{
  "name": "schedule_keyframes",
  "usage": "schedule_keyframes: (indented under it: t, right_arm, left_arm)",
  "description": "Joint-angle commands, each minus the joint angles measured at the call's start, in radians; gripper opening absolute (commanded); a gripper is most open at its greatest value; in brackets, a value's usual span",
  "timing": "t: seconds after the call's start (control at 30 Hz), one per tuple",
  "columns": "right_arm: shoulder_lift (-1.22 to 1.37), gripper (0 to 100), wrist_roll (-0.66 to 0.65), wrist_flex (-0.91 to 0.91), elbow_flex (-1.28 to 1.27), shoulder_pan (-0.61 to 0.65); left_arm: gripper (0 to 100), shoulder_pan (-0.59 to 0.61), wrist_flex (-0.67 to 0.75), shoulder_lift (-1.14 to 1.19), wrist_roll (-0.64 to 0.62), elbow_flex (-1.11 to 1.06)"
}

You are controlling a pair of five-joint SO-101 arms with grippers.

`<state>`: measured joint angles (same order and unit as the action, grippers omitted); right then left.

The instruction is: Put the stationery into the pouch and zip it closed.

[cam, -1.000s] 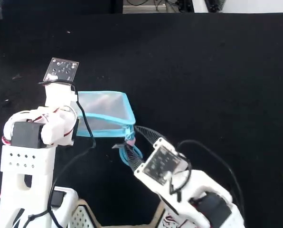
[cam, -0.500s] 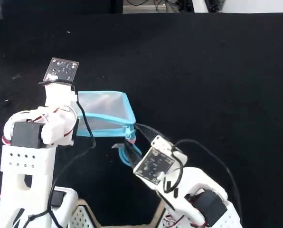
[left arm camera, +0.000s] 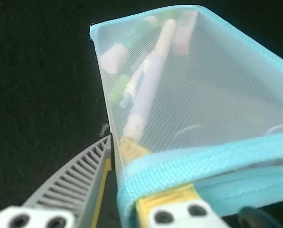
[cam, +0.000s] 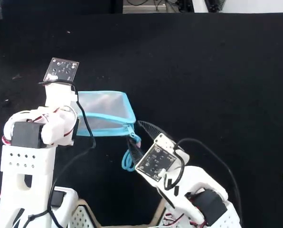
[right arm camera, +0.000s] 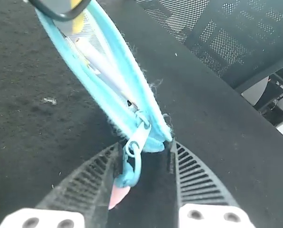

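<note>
Black cloth covers the table (cam: 217, 71) before us. Nearest, we see the right gripper (right arm camera: 145, 146) with its ribbed fingers partly open, gripping nothing; the pale blue zip pull (right arm camera: 137, 135), its looped blue cord (right arm camera: 133, 172) and a pink tab (right arm camera: 117, 195) hang between them. Beyond lies the translucent pouch with turquoise trim (cam: 103, 110), a white pen (left arm camera: 148, 90) and other small pieces inside. Its other end is pinched tight in the left gripper (left arm camera: 117, 145)
</note>
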<state>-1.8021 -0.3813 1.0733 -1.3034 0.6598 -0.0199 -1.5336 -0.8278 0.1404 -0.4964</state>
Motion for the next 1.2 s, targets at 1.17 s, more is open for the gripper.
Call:
schedule_keyframes:
  t: [1.17]
  right_arm:
    - [-0.162,1.1,-0.012,0.089,0.073,-0.014]
  left_arm:
    - [3,-0.016,-0.003,0.005,-0.006,0.018]
